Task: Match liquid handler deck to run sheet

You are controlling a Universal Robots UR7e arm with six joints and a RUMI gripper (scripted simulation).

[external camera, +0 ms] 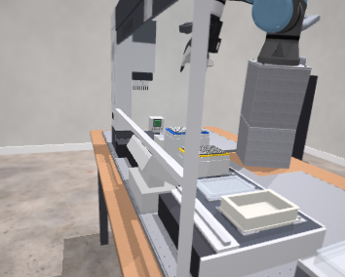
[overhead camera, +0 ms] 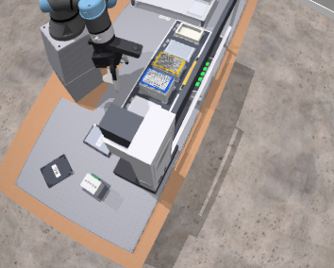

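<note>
My gripper (overhead camera: 114,77) (external camera: 185,58) is open and empty. It hangs high above the grey table beside the deck, level with the blue tip rack. Along the deck (overhead camera: 185,71) stand a cream one-well reservoir (overhead camera: 190,32) (external camera: 258,211), open, then a clear well plate (overhead camera: 179,47) (external camera: 225,185), a yellow-framed tip rack (overhead camera: 169,62) (external camera: 212,152) and a blue-framed tip rack (overhead camera: 157,81) (external camera: 175,131), both without covers. The deck's last position is hidden under the liquid handler's white head (overhead camera: 153,134). I cannot read the labels.
A dark block (overhead camera: 120,124) sits on the head's near side, with a flat grey labelled piece (overhead camera: 96,140) partly under it. A dark labelled square (overhead camera: 57,170) and a white post with a green key (overhead camera: 92,184) (external camera: 156,123) stand on the grey mat. The shelf unit (overhead camera: 179,7) is beyond the reservoir.
</note>
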